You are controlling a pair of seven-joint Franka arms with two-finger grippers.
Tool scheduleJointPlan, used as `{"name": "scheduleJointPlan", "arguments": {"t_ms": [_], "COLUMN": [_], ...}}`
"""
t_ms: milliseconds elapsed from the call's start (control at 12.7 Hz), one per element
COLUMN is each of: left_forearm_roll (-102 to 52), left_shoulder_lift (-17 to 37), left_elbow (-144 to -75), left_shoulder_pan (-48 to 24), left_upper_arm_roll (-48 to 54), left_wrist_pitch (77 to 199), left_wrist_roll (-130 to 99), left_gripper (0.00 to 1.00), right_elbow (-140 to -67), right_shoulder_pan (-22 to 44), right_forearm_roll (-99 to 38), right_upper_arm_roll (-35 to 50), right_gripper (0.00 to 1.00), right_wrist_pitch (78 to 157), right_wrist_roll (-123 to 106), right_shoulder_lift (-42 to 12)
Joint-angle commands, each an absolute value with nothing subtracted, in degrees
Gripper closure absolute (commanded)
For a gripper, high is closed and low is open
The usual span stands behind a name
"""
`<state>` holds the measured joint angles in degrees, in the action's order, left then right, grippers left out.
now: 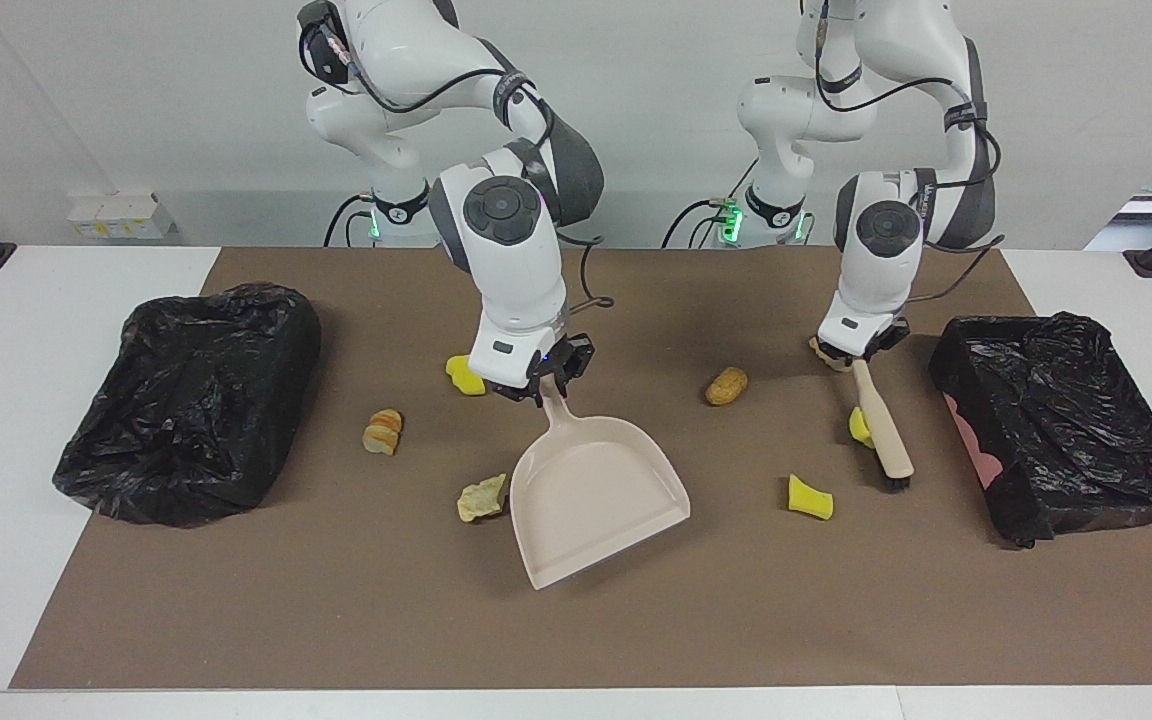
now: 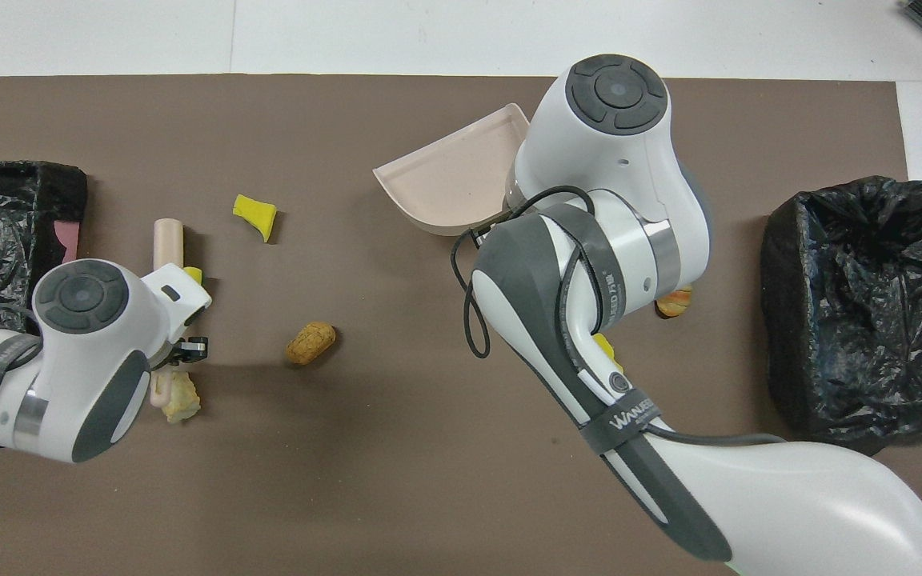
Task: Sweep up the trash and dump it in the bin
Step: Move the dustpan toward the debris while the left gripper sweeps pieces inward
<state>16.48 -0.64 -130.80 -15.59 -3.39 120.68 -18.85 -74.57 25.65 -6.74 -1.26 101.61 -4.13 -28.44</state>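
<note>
My right gripper [image 1: 546, 385] is shut on the handle of the beige dustpan [image 1: 596, 490], which is held tilted above the mat and also shows in the overhead view [image 2: 449, 180]. A tan lump [image 1: 483, 497] lies near it. My left gripper [image 1: 856, 358] is shut on the handle of the beige brush [image 1: 881, 425], whose bristles touch the mat; a yellow sponge [image 1: 861, 428] lies against it. A tan lump [image 2: 181, 400] sits partly hidden under this gripper. A brown bread lump [image 1: 726, 385], two yellow sponges [image 1: 809, 497] [image 1: 466, 375] and a sliced bread lump [image 1: 383, 432] lie loose.
A bin lined with a black bag [image 1: 1066, 430] stands at the left arm's end, with something pink [image 1: 976, 460] inside. A second black-bagged bin [image 1: 186, 400] stands at the right arm's end. A brown mat [image 1: 336, 620] covers the white table.
</note>
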Motion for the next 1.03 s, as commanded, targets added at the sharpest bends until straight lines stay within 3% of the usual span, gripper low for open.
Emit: {"name": "scheduleJointPlan", "arguments": {"t_ms": [0,316,631,947], "left_forearm_roll": [13.63,4.69,3.25,3.34], "left_shoulder_lift": [-1.49,-4.73,-10.36,-14.5], "left_elbow": [-130.96,-125.96,-128.92,-134.56], "left_shoulder_pan": [-21.07,-23.55,-23.91,-23.03], "left_upper_arm_roll": [-4.13,-4.04,-4.13,-4.48], "left_wrist_pitch": [120.07,111.46,105.39,104.15], "left_wrist_roll": [-17.58,-18.54,-25.63,-37.41], "left_gripper": [1.0,1.0,1.0,1.0], "right_elbow": [-81.45,-94.02,-97.81,-98.09], "right_shoulder_pan": [24.43,23.12,23.64,27.85], "right_forearm_roll": [-8.26,-8.0,-5.55,1.74], "right_upper_arm_roll": [-0.88,-0.88,-0.97,-0.88], "right_gripper": [1.0,1.0,1.0,1.0], "right_wrist_pitch": [102.74,106.0,109.76,112.92], "right_wrist_roll": [-18.23,-40.03,-60.25,-62.22], "right_shoulder_lift": [-24.53,-18.73,-18.28,-19.77]}}
